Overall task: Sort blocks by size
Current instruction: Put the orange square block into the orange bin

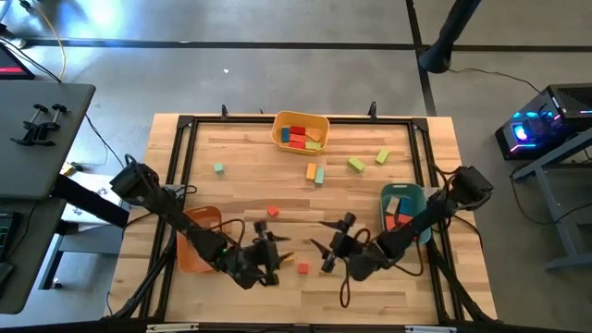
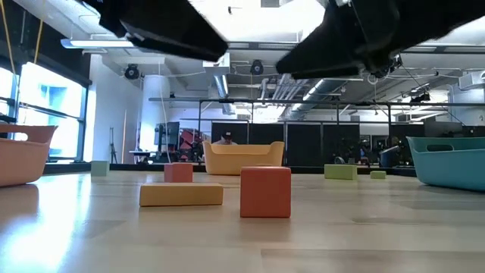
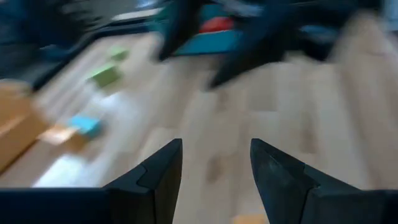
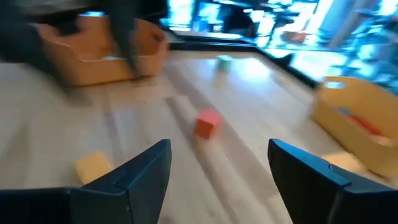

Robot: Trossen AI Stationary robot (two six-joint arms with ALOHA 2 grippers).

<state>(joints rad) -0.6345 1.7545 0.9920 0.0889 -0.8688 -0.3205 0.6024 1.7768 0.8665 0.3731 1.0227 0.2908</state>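
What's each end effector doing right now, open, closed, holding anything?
Left end effector: open, empty, over the middle of the table.
Right end effector: open, empty, facing the red block.

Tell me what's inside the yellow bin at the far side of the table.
The yellow bin holds several blocks: red, blue, green and orange ones show from above. Anything lying underneath them is covered.

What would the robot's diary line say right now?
left end effector: open, empty, above table | right end effector: open, empty, facing red block | loose blocks unsorted | bins: orange, yellow, teal
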